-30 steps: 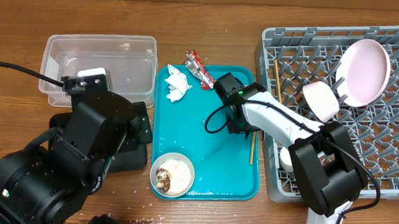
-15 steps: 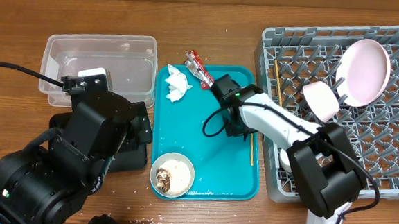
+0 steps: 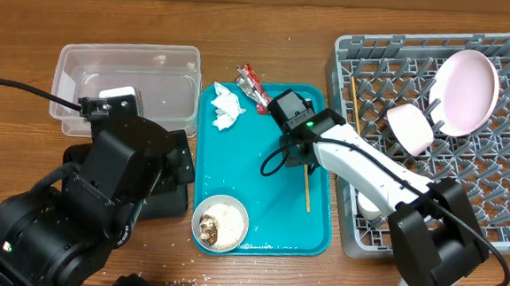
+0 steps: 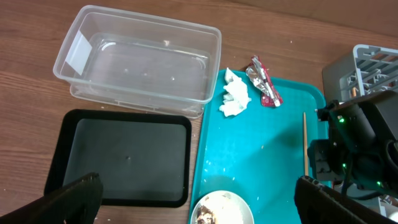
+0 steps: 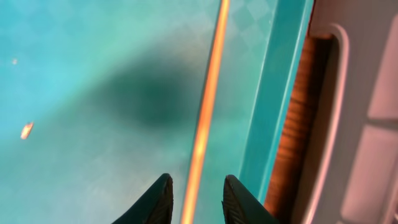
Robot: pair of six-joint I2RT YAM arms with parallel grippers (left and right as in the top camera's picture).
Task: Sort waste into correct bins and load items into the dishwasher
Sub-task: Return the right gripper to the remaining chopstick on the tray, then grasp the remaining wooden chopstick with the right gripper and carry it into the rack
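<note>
Near teal tray [image 3: 235,173] right edge: my right fingers [image 5: 163,198] slightly parted, straddling one wooden chopstick [image 5: 208,93] that lies flat on the tray floor, not clamped on it. Left of the tray: my left fingers [image 4: 74,198] spread wide, holding nothing.

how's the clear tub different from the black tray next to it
The clear tub is see-through; the black tray is opaque. The tub has tall walls, while the tray is shallow. The tub lies farther from the left arm, and the tray sits nearer to it. Both are rectangles with rounded corners, lying beside the left edge of the teal tray.
</note>
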